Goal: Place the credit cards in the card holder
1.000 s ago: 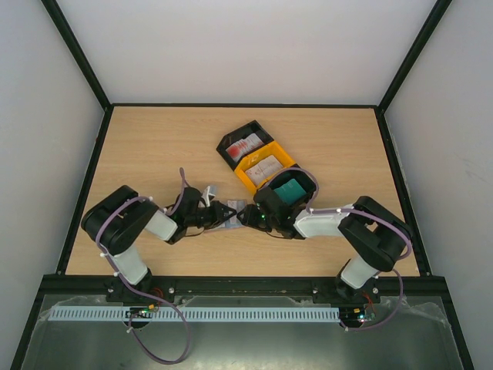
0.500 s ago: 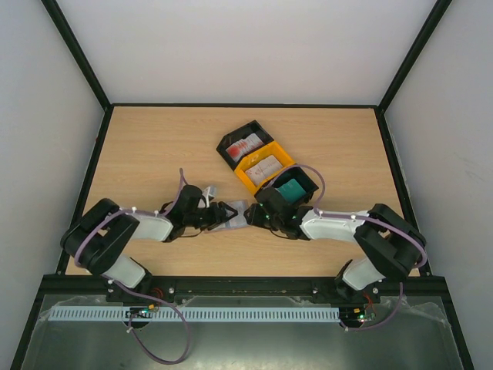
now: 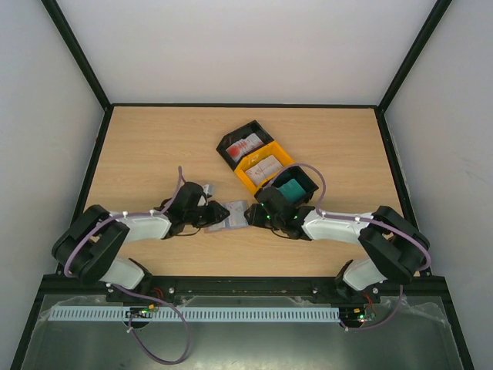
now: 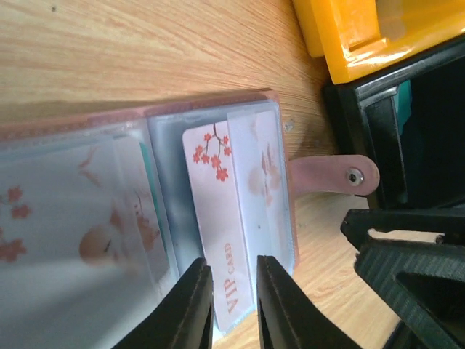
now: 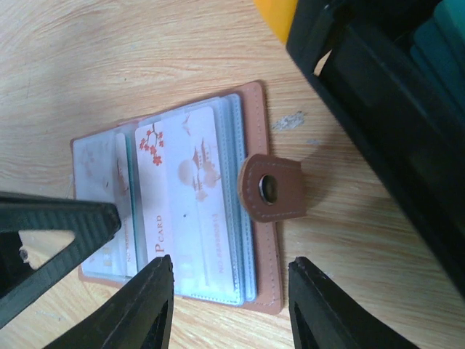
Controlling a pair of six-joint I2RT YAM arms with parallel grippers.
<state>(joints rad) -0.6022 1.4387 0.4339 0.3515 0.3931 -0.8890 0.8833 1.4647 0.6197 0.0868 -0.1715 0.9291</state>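
Observation:
The card holder [image 3: 231,215] lies open on the table between my two grippers, its brown snap strap [image 5: 272,187] pointing toward the trays. A white credit card with red blossoms [image 4: 218,218] sits partly under a clear pocket of it [image 5: 182,211]. My left gripper [image 3: 211,215] hovers over that card's near end, its jaws [image 4: 234,309] narrowly apart and pinching nothing. My right gripper [image 3: 255,217] stands open [image 5: 232,309] over the holder's strap side. More credit cards lie in the trays: red-and-white [image 3: 244,144], white [image 3: 266,164], teal [image 3: 291,189].
A black tray [image 3: 231,139], an orange tray [image 3: 251,177] and a second black tray [image 3: 306,179] stand in a diagonal row just behind the right gripper. Black frame rails [image 3: 231,282] edge the table.
The left gripper has shifted slightly to the left over the holder, opening a little and then narrowing. Both arms have shifted outward at the elbows. The holder now lies partly uncovered between the grippers.

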